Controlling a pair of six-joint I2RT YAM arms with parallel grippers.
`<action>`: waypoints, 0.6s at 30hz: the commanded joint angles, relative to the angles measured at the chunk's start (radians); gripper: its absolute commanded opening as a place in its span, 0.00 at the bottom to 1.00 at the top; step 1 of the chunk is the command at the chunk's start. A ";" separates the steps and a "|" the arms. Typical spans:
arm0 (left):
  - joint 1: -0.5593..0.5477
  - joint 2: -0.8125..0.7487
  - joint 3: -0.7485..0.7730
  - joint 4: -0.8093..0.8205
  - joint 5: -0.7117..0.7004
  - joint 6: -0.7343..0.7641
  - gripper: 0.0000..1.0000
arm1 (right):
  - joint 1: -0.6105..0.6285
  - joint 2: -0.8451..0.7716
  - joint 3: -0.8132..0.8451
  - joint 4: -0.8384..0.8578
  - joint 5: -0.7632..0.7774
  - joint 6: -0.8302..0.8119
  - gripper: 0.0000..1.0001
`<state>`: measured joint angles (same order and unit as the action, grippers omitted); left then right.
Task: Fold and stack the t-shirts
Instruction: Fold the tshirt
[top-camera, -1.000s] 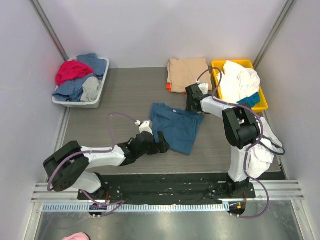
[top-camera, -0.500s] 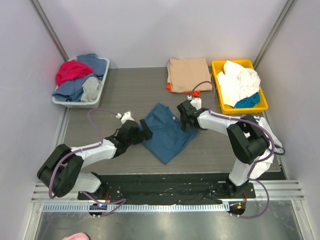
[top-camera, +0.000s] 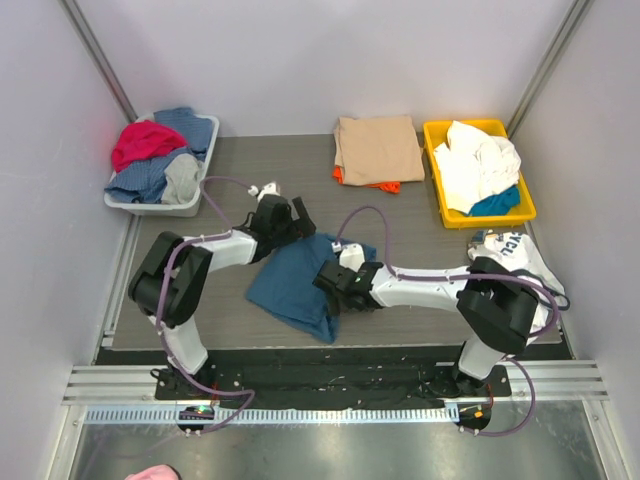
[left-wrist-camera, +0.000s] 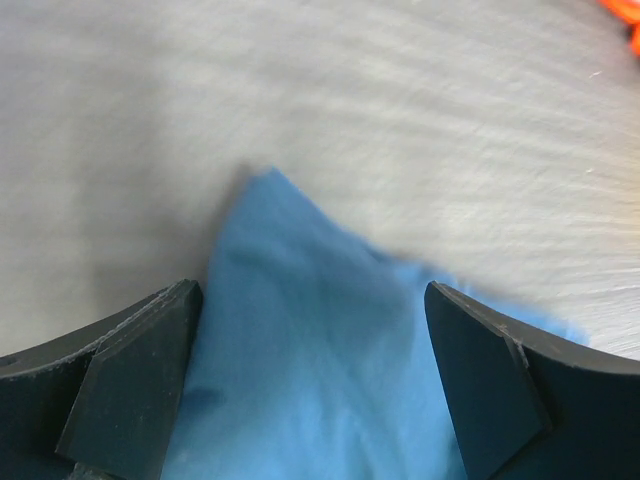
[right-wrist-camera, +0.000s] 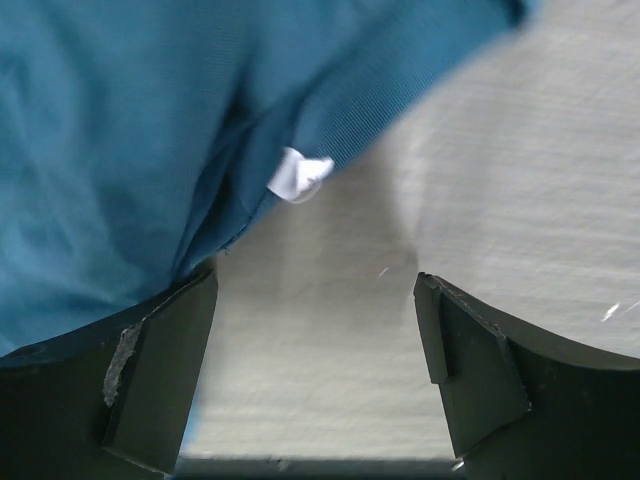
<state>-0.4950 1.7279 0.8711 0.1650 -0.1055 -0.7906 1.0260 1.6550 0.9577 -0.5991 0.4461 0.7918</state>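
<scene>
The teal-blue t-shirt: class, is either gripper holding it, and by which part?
Nothing is held. The left gripper is open over a corner of the teal-blue t-shirt; the right gripper is open at its edge, near the white label.

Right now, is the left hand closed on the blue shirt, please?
No, the left hand stands wide open, its fingers well apart over a corner of the blue shirt.

Bright, even overhead light, soft shadows, sharp top view, motion-blurred wrist views.
</scene>
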 joint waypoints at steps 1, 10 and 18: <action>0.007 0.129 0.156 0.053 0.136 0.034 1.00 | 0.075 -0.008 0.050 -0.031 -0.009 0.081 0.90; 0.007 0.196 0.289 0.030 0.222 0.060 1.00 | 0.117 -0.124 0.113 -0.092 0.078 0.081 0.91; 0.007 -0.125 0.207 -0.211 0.070 0.194 1.00 | -0.013 -0.290 0.138 -0.096 0.174 -0.054 0.91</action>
<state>-0.4904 1.8233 1.1145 0.0647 0.0528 -0.6834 1.1004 1.4319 1.0691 -0.7040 0.5323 0.8150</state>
